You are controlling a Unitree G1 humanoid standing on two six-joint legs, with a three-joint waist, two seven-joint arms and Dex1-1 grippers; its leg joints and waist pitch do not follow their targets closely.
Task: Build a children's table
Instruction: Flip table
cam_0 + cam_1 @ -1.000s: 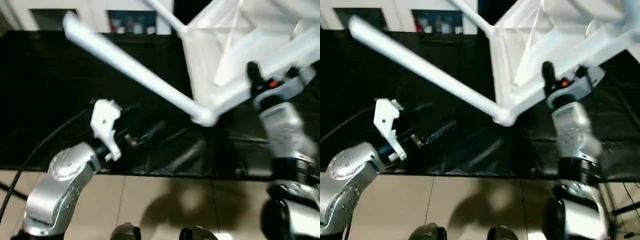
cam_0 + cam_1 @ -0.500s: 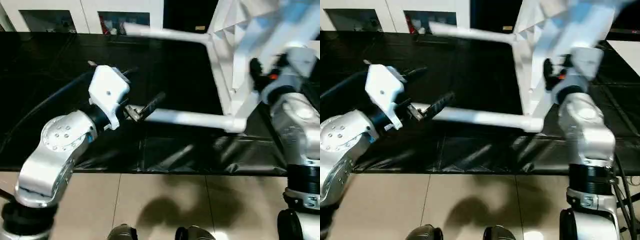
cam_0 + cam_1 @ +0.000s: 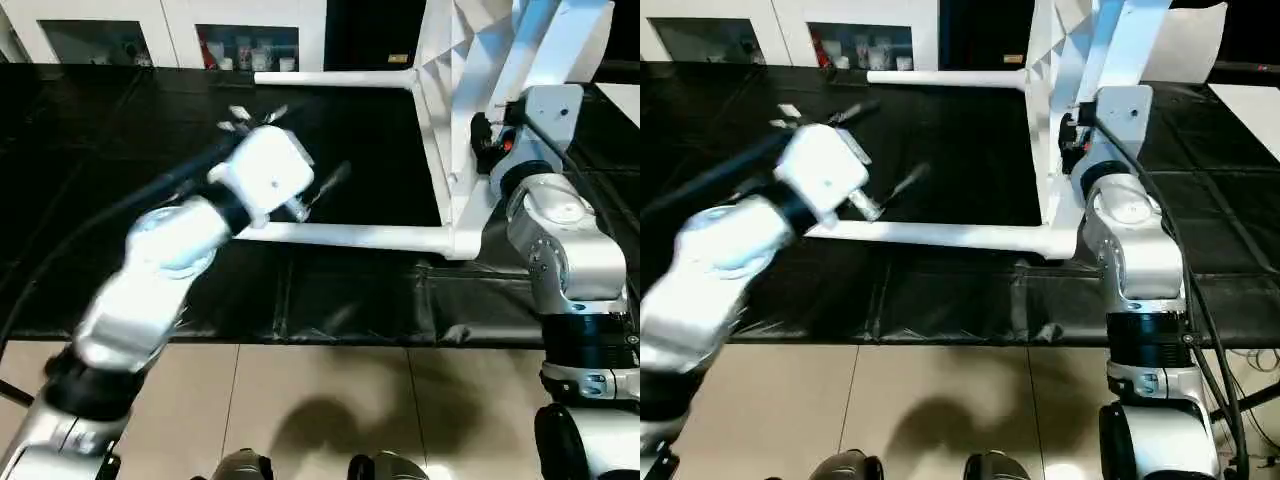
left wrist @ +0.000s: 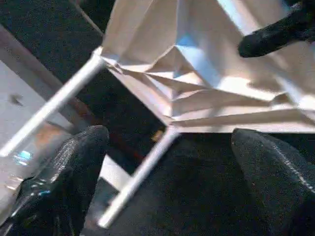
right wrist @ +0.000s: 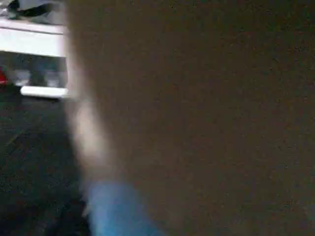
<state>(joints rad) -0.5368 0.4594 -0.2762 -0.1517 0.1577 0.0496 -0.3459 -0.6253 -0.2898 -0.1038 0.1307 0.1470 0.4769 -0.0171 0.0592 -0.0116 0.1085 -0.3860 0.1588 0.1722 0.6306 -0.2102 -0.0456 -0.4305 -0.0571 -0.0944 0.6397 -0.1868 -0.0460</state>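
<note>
With my left gripper (image 4: 167, 182) spread wide and empty above the black worktable (image 3: 90, 220), I'd grip the children's table (image 3: 455, 150), light, stiff and slick, tipped on edge toward the worktable's right side, by its near leg (image 3: 350, 236); the right gripper, nearly closed, holds the table.

The children's table (image 3: 455, 120) is white all over, and the ribs under its top (image 4: 197, 93) make a pattern of folded triangles. Its two long legs (image 3: 350, 236) are white too. The big worktable (image 3: 90, 150) has a shiny black cover. The floor (image 3: 330, 400) near the robot is tan tiles with thin dark lines. The robot's forearms (image 3: 150, 290) are silver, and the wrist block (image 3: 265, 175) is white. The left gripper (image 4: 172, 191) has black, bumpy fingers (image 4: 64, 172). A small spot on the right wrist (image 3: 508, 143) looks orange-red, perhaps a light.
</note>
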